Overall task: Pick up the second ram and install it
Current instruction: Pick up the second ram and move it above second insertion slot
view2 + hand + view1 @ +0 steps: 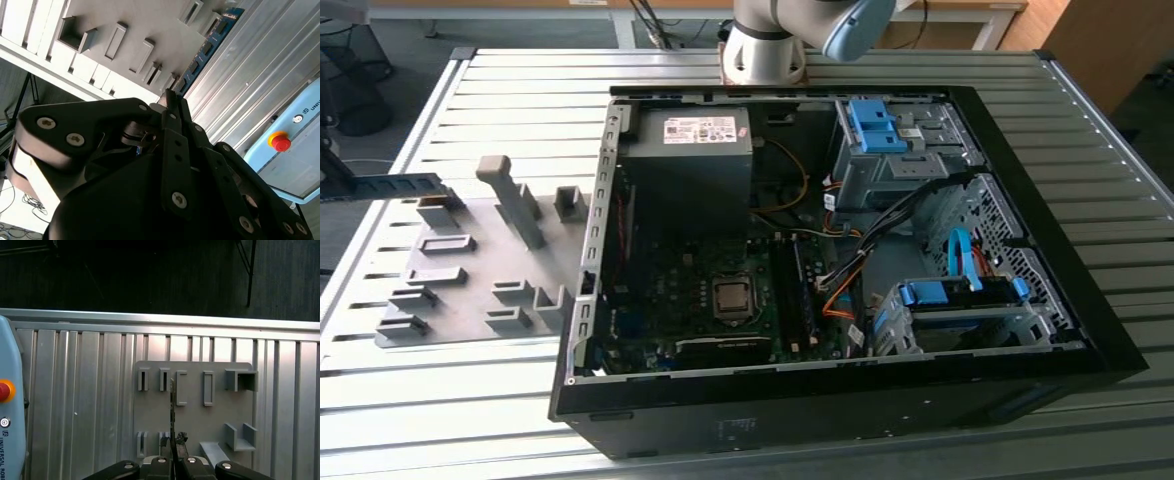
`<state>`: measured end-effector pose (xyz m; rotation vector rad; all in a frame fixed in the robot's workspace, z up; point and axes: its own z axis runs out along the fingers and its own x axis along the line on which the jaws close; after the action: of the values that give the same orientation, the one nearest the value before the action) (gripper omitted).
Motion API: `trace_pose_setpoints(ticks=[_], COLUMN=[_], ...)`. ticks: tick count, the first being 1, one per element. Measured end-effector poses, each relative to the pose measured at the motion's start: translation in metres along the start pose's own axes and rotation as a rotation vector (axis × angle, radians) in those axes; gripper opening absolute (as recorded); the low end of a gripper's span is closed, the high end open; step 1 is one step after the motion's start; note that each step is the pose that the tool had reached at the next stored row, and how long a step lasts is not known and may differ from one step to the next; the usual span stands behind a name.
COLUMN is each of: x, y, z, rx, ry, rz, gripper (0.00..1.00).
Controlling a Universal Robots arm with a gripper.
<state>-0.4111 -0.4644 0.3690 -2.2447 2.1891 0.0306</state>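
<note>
**One memory stick pinched and held off its holder**

One slatted metal table (480, 400) carries everything here. The open computer case (720, 430) takes up most of it, and a grey holder plate (467, 305) lies just beside the case on the exterior view's left.

The second ram (394, 186) hangs at the plate's far edge, away from the case. In the second wrist view it runs out from the gripper (172, 97) as a blue strip (210, 45) with black chips. In the first wrist view it shows edge-on (172, 405) over the plate. The gripper (173, 442) is pressed together on one end of the stick and pinches it. The stick looks to me free of the plate's slots.

I'd judge the carry is the step in hand. It would go best with the stick kept straight in the grip and high enough to pass over the plate's blocks, since a hold on one end leaves the free end prone to swing.

The tallest block (520, 205) and the case's side wall (594, 250) stand between the stick and the board. Inside the case, the long dark memory slots (790, 290) sit just beside the processor socket (731, 298). Orange cables (843, 290) trail close on their other side and could snag. Whether a slot is already filled, I cannot tell.
</note>
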Motion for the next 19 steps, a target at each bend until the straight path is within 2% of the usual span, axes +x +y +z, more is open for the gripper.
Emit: trace_pose_setpoints(ticks=[9,14,19], x=[0.0001,0.0,-0.0001], y=[-0.0034,-0.0034,-0.0034], z=[-0.0003,-0.007,-0.0084], rx=[-0.0001,-0.0002,-0.0001], ry=[0.0,0.0,0.0], rz=[0.0,0.0,0.0], gripper=[0.14,0.14,0.14])
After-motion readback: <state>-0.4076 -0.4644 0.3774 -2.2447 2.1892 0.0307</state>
